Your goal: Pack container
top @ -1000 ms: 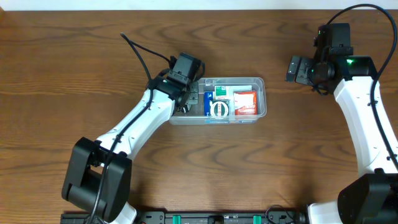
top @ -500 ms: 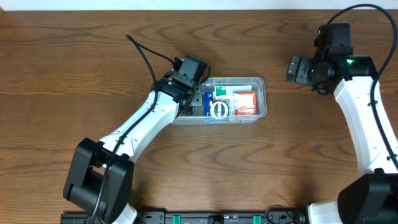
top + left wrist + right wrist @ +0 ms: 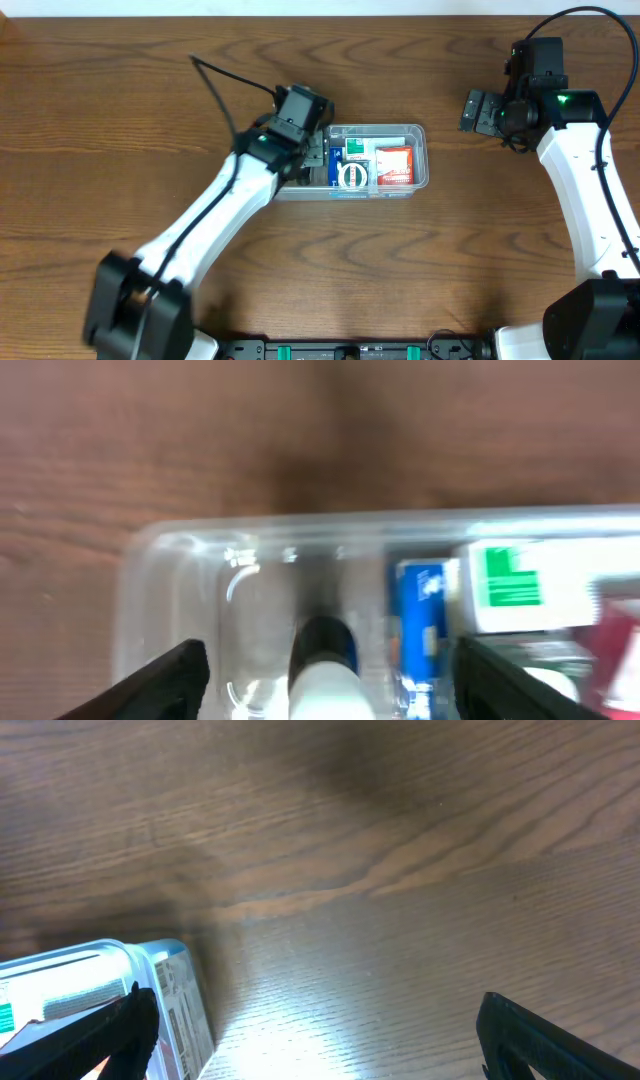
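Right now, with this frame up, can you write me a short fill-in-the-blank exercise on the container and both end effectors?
1. The table under the clear container is made of ___.
2. The box at the container's end nearest the right arm is ___ in colour.
3. The left end effector is over the container with its jaws ___.
4. The right end effector, off to the side over the table, holds ___.

Missing words: wood; red; open; nothing.
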You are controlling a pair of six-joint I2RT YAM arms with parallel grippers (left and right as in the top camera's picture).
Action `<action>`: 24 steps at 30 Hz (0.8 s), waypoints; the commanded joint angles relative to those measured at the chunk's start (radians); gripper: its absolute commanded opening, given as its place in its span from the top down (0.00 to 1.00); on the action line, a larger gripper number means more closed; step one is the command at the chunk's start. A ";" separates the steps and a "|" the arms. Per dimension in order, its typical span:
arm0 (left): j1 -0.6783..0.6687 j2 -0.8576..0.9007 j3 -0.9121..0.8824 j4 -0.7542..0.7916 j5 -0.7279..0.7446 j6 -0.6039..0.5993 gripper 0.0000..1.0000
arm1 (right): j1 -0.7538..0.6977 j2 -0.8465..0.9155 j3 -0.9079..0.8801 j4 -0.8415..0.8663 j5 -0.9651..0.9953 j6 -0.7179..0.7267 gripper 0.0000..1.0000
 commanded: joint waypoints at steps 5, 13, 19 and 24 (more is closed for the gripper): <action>-0.001 -0.225 0.019 -0.087 -0.023 0.047 0.02 | -0.001 0.003 0.008 -0.002 0.009 0.006 0.01; -0.001 -0.453 0.019 -0.406 -0.023 0.046 0.02 | -0.001 0.003 0.008 -0.002 0.009 0.006 0.01; 0.000 -0.555 0.019 -0.583 -0.026 0.046 0.02 | -0.001 0.003 0.008 -0.002 0.009 0.006 0.01; 0.006 -0.620 0.019 -0.686 -0.068 -0.038 0.02 | -0.001 0.003 0.008 -0.002 0.009 0.006 0.01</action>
